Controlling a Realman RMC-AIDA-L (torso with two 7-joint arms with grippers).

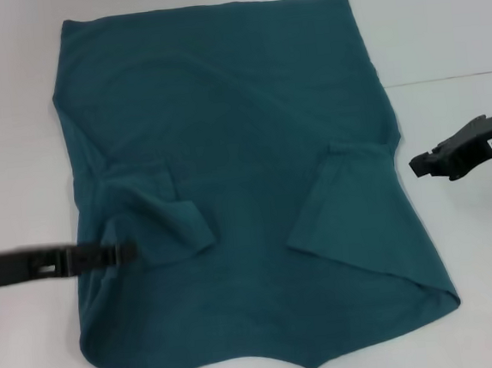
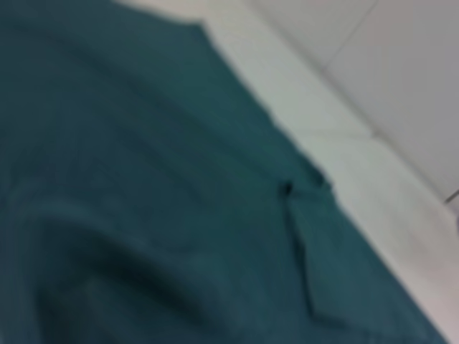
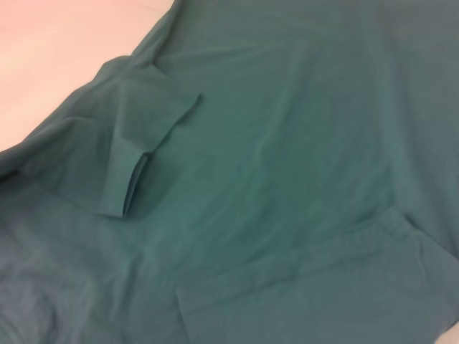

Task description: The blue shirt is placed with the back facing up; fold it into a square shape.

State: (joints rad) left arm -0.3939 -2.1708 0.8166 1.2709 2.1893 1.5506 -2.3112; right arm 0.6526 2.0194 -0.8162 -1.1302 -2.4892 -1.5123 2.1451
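White tabletop (image 1: 479, 284), blue shirt (image 1: 241, 133) spread flat, sleeves folded inward, both claws' state unclear

Motion blur smears the left gripper (image 1: 123, 252); the blue shirt (image 1: 243, 150) stops just short of the head view's bottom edge

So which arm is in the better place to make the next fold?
Probably the left. The left gripper sits over the shirt, beside the rumpled sleeve on that side. The right gripper hangs off the cloth, over the table.
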